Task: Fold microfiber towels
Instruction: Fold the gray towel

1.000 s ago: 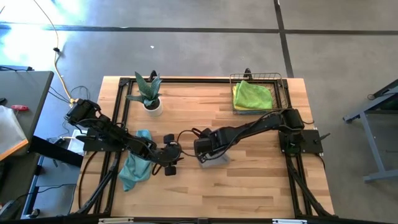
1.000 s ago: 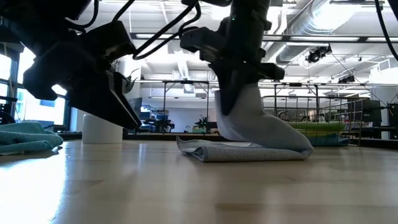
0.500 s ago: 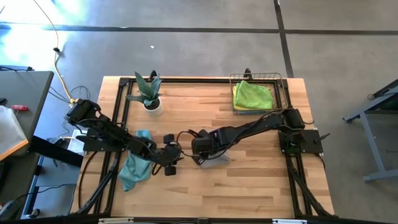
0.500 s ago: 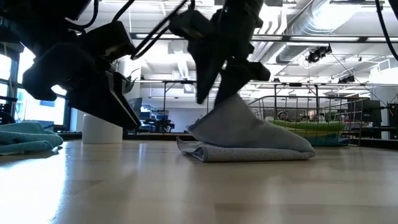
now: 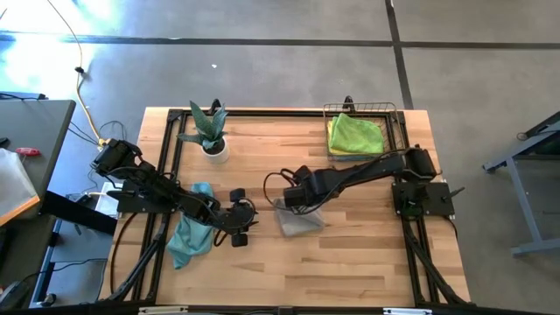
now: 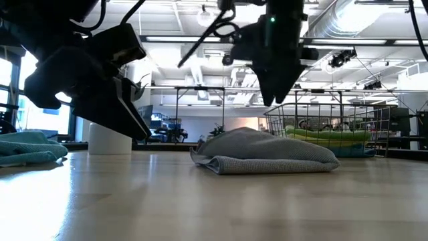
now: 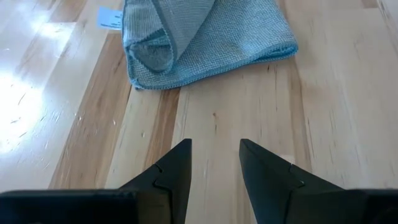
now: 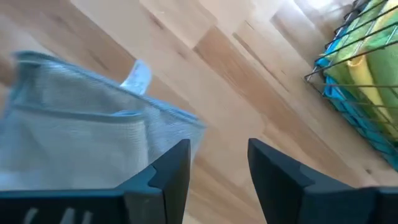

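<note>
Table (image 5: 350, 262): pale butcher-block wood, smooth, plank seams visible, dark metal frame round edge.

Progress, judging by layout: partway. Wire basket (image 5: 395, 118) at approx 1 o'clock of table holds finished cloths, a lime green towel (image 5: 354, 134) on top, w/ yellow and blue edges showing through the mesh in right wrist view. Grey towel (image 5: 298, 219) lies near table centre, folded into a soft, humped rectangle w/ a rounded fold edge; looks done or nearly so, not yet in basket. Teal towel (image 5: 189, 232) at approx 9 o'clock is loosely doubled, one flap rolled over; needs proper folding. So at least one cloth left to fold, plus stowing the grey one.

Cloths are nubby, fine-waffle microfibre, floppy, slump rather than crease.

Right gripper (image 5: 291, 194) hangs just above the grey towel's 11 o'clock side, fingers spread, holding nothing. Left gripper (image 5: 242, 220) sits low between teal and grey towels, fingers apart, empty, pointing at grey towel per its wrist view.

Potted plant (image 5: 210, 131) at approx 11 o'clock: spiky green leaves, white round pot.
</note>
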Motion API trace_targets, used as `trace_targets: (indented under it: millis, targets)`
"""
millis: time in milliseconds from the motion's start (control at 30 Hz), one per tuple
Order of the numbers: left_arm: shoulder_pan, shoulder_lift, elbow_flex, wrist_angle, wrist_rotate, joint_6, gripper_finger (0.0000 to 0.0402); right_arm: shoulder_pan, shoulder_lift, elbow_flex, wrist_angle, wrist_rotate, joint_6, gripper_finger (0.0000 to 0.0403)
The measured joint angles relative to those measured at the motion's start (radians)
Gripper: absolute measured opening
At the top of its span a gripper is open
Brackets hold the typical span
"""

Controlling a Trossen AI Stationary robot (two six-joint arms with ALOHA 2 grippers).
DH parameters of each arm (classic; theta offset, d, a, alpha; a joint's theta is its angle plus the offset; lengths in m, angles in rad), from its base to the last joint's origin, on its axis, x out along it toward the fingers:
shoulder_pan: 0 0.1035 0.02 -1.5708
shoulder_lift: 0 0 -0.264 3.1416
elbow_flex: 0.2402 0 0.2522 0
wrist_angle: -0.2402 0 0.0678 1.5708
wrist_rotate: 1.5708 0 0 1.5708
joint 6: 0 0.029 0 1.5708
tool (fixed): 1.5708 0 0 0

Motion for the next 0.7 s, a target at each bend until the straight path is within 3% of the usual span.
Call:
trace_targets:
  millis: [200, 367, 533, 700]
  targets:
    - [0.000, 0.000, 0.000, 0.004, 0.000, 0.000, 0.0126, -0.011, 0.064, 0.000, 0.037, 0.016, -0.043, 0.0150]
    - [0.000, 0.000, 0.000, 0.005, -0.001, -0.005, 0.0126, -0.011, 0.128, 0.000, 0.060, -0.034, -0.079, 0.0149]
    - [0.000, 0.000, 0.000, 0.005, -0.001, -0.012, 0.0126, 0.008, 0.124, 0.000, 0.144, -0.147, -0.112, 0.0149]
    - [0.000, 0.000, 0.000, 0.005, -0.001, -0.012, 0.0126, 0.054, 0.100, 0.000, 0.354, -0.379, -0.163, 0.0149]
